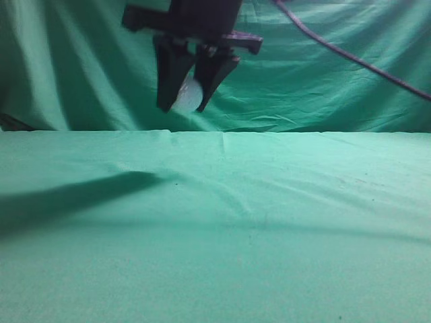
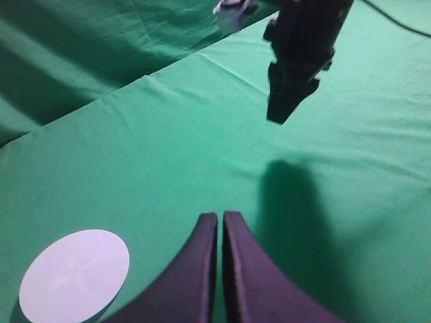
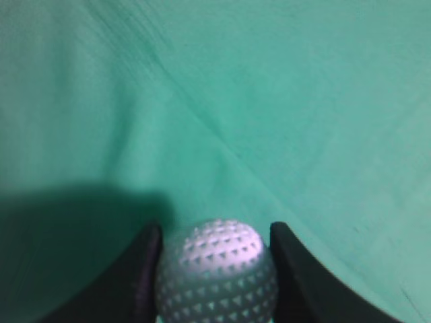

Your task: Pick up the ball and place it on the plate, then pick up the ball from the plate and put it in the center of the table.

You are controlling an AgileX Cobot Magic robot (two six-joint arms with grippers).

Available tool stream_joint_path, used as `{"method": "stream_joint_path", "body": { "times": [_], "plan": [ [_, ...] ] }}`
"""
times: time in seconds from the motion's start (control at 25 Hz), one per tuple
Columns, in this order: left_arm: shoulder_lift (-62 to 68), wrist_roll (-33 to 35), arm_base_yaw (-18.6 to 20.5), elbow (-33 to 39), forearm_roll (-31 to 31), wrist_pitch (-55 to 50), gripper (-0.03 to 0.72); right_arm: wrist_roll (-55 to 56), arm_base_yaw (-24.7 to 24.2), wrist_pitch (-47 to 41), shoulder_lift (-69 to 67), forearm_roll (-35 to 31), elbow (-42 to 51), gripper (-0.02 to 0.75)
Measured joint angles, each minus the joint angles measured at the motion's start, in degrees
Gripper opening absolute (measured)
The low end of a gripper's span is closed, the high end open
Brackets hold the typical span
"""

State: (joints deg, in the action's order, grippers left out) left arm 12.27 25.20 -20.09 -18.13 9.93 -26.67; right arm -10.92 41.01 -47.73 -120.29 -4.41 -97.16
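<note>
Exterior view: the right gripper (image 1: 188,101) is seen hanging high above the tabletop (image 1: 269,222), in front of the folded green curtain (image 1: 337,87). A pale round shape, the ball (image 1: 187,96), is seen between its two dark fingers. A black cable (image 1: 350,57) is seen crossing the curtain at upper right. The plate is not shown in this view.

Right wrist view: the ball (image 3: 217,272) is shown close up, white and dimpled, pressed between the two black fingers (image 3: 135,276) of the right gripper (image 3: 215,266). It is clamped on both sides and carried clear of the green cloth below. A dark shadow is cast on the cloth at lower left.

Left wrist view: the left gripper (image 2: 219,222) is shown clenched, its two fingers meeting with only a thin seam between them and nothing held. The right gripper (image 2: 286,111) is seen ahead of it, raised above the tabletop (image 2: 168,148), with its shadow on the cloth beneath.

Plate: a flat white round plate (image 2: 74,274) is shown only in the left wrist view, lying on the tabletop at lower left. Nothing is carried on it.

Ball position: held in the air by the right gripper, well apart from the plate.
</note>
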Motion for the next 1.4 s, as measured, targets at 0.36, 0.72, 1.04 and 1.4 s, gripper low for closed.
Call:
{"method": "stream_joint_path", "body": {
  "times": [0.36,0.72,1.04,1.4],
  "plan": [
    [0.0,0.0,0.0,0.0,0.0,0.0,0.0,-0.8,0.7,2.5,-8.3,0.0,-4.1,0.323],
    [0.0,0.0,0.0,0.0,0.0,0.0,0.0,-1.0,0.7,3.3,-7.7,0.0,-5.0,0.557],
    [0.0,0.0,0.0,0.0,0.0,0.0,0.0,-0.4,0.7,-12.5,-1.9,0.2,-15.2,0.257],
    [0.0,0.0,0.0,-0.1,3.8,-0.9,0.0,4.6,0.7,-24.0,4.9,-0.7,-25.7,0.0]
  ]
}}
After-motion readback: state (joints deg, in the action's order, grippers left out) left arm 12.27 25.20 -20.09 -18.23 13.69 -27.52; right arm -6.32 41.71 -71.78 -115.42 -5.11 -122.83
